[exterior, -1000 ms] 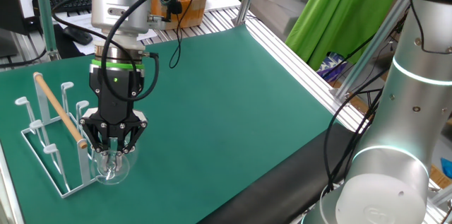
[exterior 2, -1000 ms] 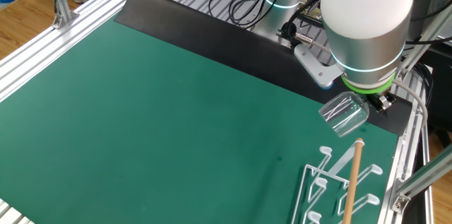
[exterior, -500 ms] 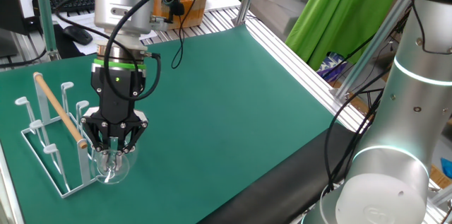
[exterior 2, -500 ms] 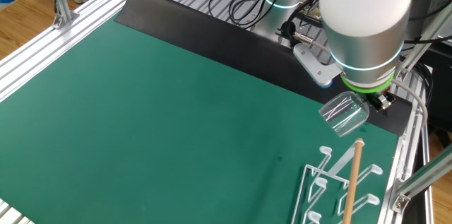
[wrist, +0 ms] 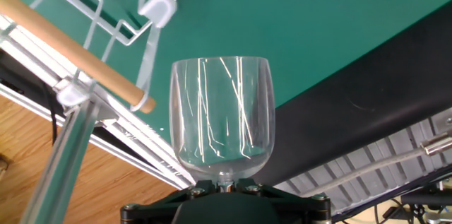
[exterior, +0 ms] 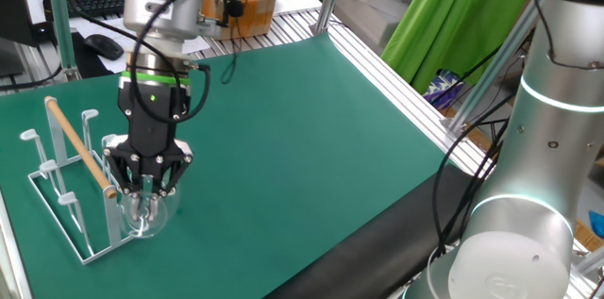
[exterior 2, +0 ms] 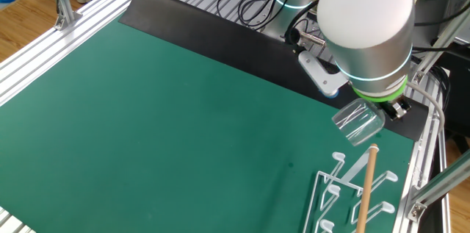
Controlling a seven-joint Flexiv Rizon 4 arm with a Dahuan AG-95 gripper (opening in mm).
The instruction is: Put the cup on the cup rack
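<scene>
Clear glass cup (wrist: 221, 114), rounded bowl tilted out from the pincer (exterior: 142, 189), pincer clamped on its stem, held above the green matte table (exterior: 311, 139), just beside the white wire cup rack (exterior: 66, 195), flat-tipped pegs, slanted pale wooden rod (exterior: 80, 148).

No legible text, label, brand, number or sign anywhere in these views.
</scene>
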